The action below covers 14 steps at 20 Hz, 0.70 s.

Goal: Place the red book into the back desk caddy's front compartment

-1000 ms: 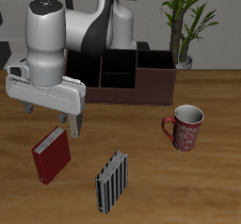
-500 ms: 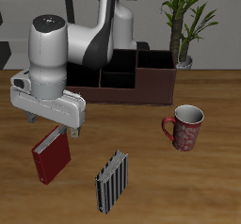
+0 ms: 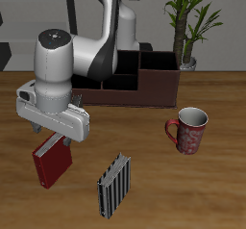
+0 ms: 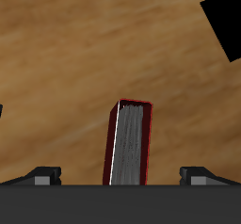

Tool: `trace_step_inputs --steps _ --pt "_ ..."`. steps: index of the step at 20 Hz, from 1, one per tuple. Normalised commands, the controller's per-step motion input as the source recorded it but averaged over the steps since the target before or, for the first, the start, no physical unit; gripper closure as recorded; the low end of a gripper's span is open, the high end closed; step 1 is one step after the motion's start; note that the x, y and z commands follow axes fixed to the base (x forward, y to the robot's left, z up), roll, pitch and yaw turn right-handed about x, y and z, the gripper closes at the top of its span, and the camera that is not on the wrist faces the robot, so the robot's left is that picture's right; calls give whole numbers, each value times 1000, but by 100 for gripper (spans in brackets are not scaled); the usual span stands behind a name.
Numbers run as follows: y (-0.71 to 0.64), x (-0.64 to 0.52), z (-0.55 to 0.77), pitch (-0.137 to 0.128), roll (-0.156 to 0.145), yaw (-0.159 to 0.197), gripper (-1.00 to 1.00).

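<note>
- The red book (image 3: 51, 160) stands upright on the wooden surface (image 3: 211, 190), with its upper end hidden under the claw (image 3: 60, 137).
- The claw hangs right over that book; in the wrist view the red book (image 4: 130, 143) stands edge-on between the two fingertips (image 4: 44, 174), white pages showing, a clear gap on each side. So the claw is spread wide and holds nothing.
- Just beside the book, nearer the middle of the surface, the black-and-grey striped book (image 3: 113, 184) stands on edge, apart from the red one.
- Farther back, the back desk caddy (image 3: 130, 76) sits against the arm's base; the arm's white body covers its end and part of its dark cells.
- The front compartment (image 3: 119, 82) shows as a black square cell behind the front wall, nothing seen inside.
- A red patterned mug (image 3: 188, 129) stands upright well apart from the books.
- A potted plant (image 3: 187, 21) rises behind the caddy's far end.
</note>
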Motion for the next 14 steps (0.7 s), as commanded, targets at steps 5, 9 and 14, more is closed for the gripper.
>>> trace_step_inputs --steps 5,9,14 --pt "-126 19 -242 29 -26 -24 -100" --pt "-141 3 -160 27 -36 -33 -100" --pt "-76 -13 -114 10 -15 7 100"
